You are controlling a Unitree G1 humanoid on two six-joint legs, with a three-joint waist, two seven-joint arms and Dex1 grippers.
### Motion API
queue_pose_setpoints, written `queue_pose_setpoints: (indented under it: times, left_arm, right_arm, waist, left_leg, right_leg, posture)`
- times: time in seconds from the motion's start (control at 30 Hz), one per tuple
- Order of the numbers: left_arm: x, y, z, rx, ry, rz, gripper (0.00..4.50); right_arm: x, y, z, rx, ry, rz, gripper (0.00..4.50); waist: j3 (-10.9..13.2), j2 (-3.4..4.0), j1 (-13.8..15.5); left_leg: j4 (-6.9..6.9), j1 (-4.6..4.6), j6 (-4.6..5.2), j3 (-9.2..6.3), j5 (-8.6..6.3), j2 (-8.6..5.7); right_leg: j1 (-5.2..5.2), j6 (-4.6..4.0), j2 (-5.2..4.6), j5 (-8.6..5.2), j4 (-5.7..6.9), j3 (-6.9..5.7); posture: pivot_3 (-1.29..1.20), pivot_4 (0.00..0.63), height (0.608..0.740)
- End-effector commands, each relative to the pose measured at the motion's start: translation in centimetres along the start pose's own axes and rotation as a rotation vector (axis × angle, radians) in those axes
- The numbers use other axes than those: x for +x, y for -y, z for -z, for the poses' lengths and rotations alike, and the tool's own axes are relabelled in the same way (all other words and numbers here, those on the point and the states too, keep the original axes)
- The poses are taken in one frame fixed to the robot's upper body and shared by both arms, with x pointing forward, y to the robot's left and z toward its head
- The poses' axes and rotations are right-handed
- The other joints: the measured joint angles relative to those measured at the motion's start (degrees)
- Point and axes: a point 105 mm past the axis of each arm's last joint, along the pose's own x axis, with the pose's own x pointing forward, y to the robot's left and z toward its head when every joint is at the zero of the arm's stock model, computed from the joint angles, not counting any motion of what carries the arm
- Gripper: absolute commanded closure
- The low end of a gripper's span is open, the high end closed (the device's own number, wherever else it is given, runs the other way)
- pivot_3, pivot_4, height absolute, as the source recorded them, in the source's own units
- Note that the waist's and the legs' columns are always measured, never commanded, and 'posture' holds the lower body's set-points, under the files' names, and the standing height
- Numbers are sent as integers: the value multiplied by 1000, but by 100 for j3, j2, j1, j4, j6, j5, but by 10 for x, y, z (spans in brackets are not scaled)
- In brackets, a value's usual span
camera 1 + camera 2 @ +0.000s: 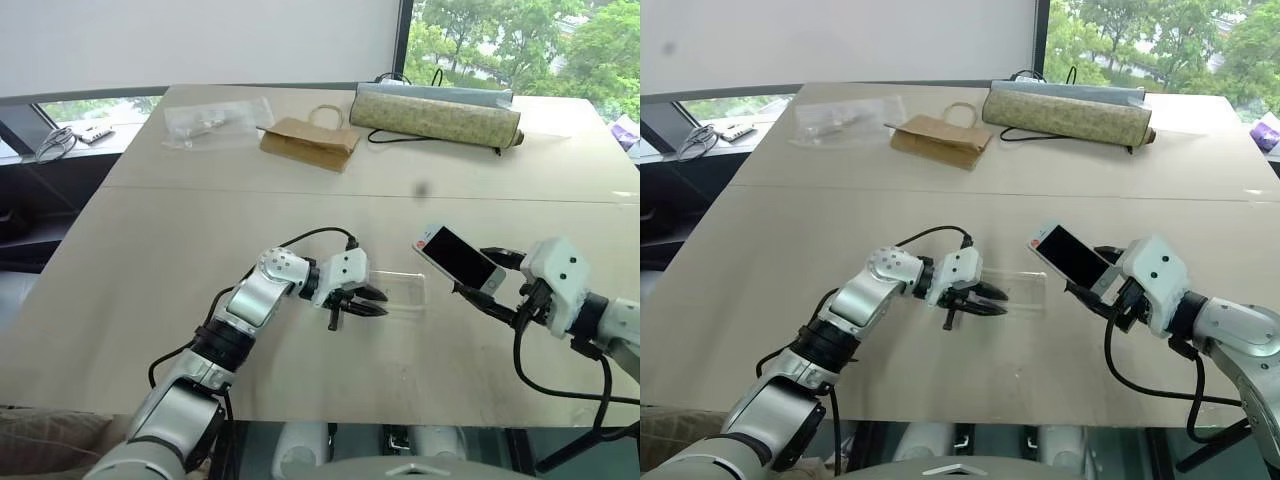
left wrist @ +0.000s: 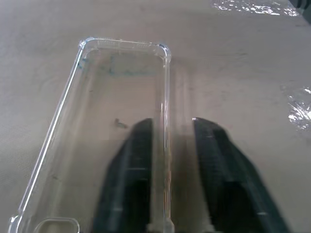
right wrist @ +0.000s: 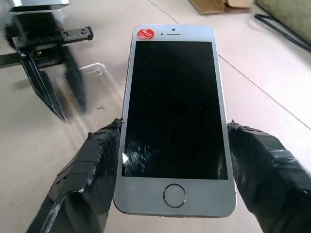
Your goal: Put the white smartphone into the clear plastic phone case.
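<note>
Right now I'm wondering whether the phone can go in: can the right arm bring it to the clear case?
Probably yes. The right gripper holds the white smartphone just beside the clear case, bare table between; only the left gripper straddles the case's near edge.

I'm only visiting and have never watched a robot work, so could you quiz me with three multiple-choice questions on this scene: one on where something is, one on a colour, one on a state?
1. Where is the clear phone case?
A. Flat on the table, at the left gripper
B. Inside the paper bag
C. In the right gripper

2. What colour is the round sticker on the phone?
A. Blue
B. Red
C. Green

3. What state is the phone in?
A. Lying on the table
B. Already inside the case
C. Held off the table by the right gripper, screen dark

Answers:
1 A: the left wrist view shows a case wall between that gripper's parted fingers.
2 B: the sticker at the phone's top corner is red.
3 C: black fingers press both its long edges.
</note>
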Motion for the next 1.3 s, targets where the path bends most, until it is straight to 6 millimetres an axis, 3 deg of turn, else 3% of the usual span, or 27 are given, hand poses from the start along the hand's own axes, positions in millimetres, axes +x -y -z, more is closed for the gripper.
queue_pose_setpoints:
  times: [0.03,0.07,0.2,0.37,0.57,0.9,1.13,1.3]
  left_arm:
    - [-21,1,-26,15,122,-47,1382]
    - [-29,4,-27,-7,139,-55,919]
    - [-58,17,-21,-91,168,-100,919]
    - [-78,16,12,-155,84,-269,919]
    - [-76,19,33,-208,64,-373,919]
    - [-80,32,41,-187,61,-380,919]
    - [-81,31,45,-169,47,-381,919]
    - [-80,32,44,-164,50,-380,919]
  right_arm:
    - [4,-7,-8,-69,20,-81,1526]
    - [6,-8,-8,-83,15,-104,1526]
    - [18,-7,-6,-154,-9,-205,1526]
    - [38,-4,-1,-260,-45,-338,1526]
    - [59,-4,5,-397,-83,-493,1526]
    - [79,0,13,-415,-186,-602,1526]
    - [81,3,17,-370,-277,-609,1526]
    - [86,4,15,-244,-342,-600,1526]
  waist:
    - [2,-4,-44]
    - [3,-4,-62]
    - [6,-5,-102]
    - [9,-7,-75]
    - [11,-8,-45]
    - [10,-6,-61]
    - [9,-5,-60]
    - [9,-5,-65]
  left_leg:
    - [0,-1,0,0,0,0]
    - [0,-1,0,0,0,0]
    - [0,8,-1,-3,0,1]
    - [0,11,-1,-6,0,0]
    - [1,2,0,-7,0,-1]
    - [1,8,-1,-4,1,8]
    - [0,8,-2,0,1,13]
    - [1,8,-2,3,1,13]
  right_leg:
    - [0,0,-1,0,0,0]
    - [0,0,-2,0,0,0]
    - [0,0,1,0,1,12]
    - [-1,0,0,0,1,16]
    - [-2,-1,-12,0,-2,14]
    - [-4,-19,-10,11,6,14]
    - [-4,-22,-10,13,6,14]
    - [-5,-23,-11,13,7,17]
  posture:
    - [0,150,740]
    - [0,150,740]
    - [0,150,740]
    - [0,150,740]
    - [0,150,740]
    - [0,150,740]
    - [0,150,740]
    - [0,150,740]
